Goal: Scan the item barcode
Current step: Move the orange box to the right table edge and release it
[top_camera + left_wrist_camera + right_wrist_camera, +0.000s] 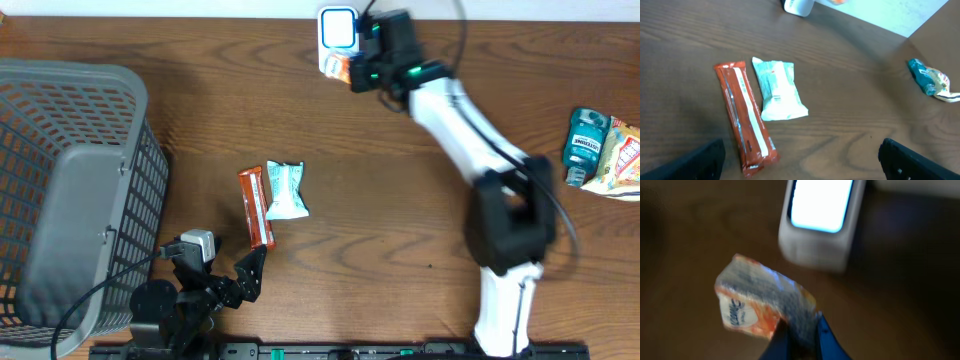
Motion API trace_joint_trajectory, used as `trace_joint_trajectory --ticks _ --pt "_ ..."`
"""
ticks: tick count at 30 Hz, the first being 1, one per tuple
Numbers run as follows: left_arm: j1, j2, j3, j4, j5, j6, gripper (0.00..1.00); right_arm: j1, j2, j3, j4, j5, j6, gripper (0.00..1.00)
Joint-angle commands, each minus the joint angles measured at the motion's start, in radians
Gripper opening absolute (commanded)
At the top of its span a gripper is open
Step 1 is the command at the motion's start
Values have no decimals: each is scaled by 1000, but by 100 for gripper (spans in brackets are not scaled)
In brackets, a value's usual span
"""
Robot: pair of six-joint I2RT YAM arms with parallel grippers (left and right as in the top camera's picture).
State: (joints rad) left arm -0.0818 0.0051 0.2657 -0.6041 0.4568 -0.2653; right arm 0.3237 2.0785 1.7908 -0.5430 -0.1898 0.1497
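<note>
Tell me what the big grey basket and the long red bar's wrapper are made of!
The basket looks like matte grey plastic, judging by its moulded grid walls. The red bar's wrapper looks like glossy plastic film: light glints along it and its ends seem sealed flat.

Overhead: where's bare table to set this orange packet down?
Bare wood between basket and scanner, and between the white-teal packet and the right arm. Crowded at the right edge by the teal pack, and around the red bar.

White right arm (462,122), black joints, green lights, black left arm (228,290), cables
</note>
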Motion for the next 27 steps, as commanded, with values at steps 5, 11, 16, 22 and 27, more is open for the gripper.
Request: trace_joint_trajectory --ticks 5,11,16,22,27 --pt "3 -1 3 1 -5 -1 98 -190 -242 22 -581 -393 -201 1" --pt "3 -1 3 1 -5 -1 98 -321 -244 21 -803 -473 -367 1" --pt "3 -1 3 1 -5 -1 98 -378 -244 21 -800 -429 -368 1" --pt "3 -1 3 1 -5 -1 98 -417 -243 -27 -625 251 -138 1" --pt "3 -1 3 1 -5 -1 98 -472 -243 -118 -576 760 248 1"
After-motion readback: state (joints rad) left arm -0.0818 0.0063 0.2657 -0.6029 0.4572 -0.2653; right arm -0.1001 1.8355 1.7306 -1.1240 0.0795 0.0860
